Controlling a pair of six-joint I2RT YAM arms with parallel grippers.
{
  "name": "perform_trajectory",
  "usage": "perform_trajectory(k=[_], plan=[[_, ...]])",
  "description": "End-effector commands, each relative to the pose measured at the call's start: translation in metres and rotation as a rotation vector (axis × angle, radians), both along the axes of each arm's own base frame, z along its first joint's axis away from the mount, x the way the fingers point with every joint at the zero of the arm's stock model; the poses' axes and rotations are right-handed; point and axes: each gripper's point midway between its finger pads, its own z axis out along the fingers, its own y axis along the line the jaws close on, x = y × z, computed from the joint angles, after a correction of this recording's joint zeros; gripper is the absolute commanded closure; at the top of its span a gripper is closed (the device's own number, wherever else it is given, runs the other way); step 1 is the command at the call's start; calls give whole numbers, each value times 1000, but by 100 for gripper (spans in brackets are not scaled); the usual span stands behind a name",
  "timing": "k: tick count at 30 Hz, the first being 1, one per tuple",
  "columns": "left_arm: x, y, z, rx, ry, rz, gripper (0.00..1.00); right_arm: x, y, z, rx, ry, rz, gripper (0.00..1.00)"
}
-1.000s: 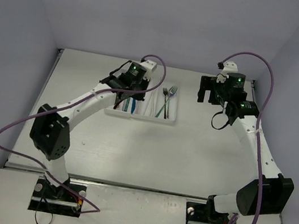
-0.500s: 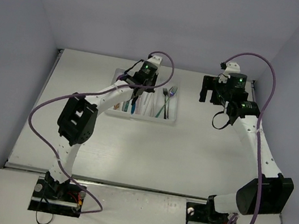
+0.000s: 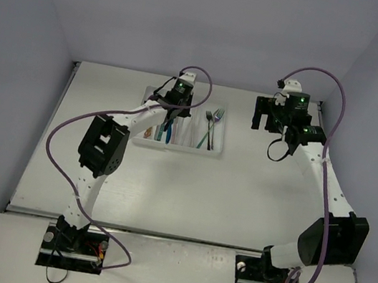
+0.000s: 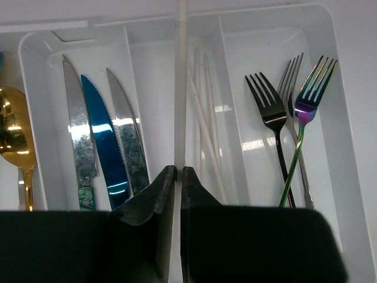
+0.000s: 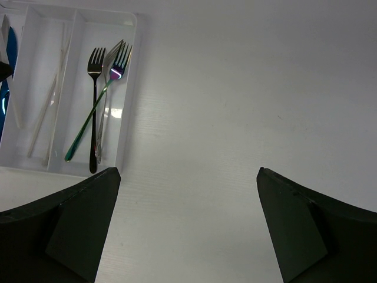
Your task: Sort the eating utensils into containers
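Note:
The white cutlery tray (image 4: 347, 177) lies under my left gripper (image 4: 178, 171), which is shut on a thin pale stick (image 4: 181, 88) that points up the frame over the middle of the stick compartment. Two silver knives and a blue knife (image 4: 103, 141) lie in one compartment, with a gold spoon (image 4: 15, 135) to their left. More pale sticks (image 4: 203, 118) fill the third compartment. A black fork (image 4: 268, 118), a silver one and an iridescent fork (image 4: 306, 106) lie in the fourth. My right gripper (image 5: 188, 171) hangs open over bare table, right of the tray (image 5: 126, 118).
From above, the tray (image 3: 177, 148) sits at the back centre of the white table, with my left gripper (image 3: 172, 113) over it and my right gripper (image 3: 260, 113) beyond its right end. Grey walls close in the back and both sides.
My left arm has folded its elbow in and swung the wrist over the middle of the tray, then eased slightly left. The right arm has stayed put.

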Motion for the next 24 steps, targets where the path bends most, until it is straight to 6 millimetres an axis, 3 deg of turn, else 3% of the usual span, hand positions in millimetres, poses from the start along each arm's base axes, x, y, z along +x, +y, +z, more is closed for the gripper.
perform_trajectory(k=[1,8,24], plan=[[10,-12,43,-118,-70,4,100,10,-3,13,13,-53,-17,0],[2,-12,27,-147,-6,22,100,9,-4,10,12,-47,-19,0],[-15,-17,13,-199,89,5,100,9,-5,8,20,-41,-15,0]])
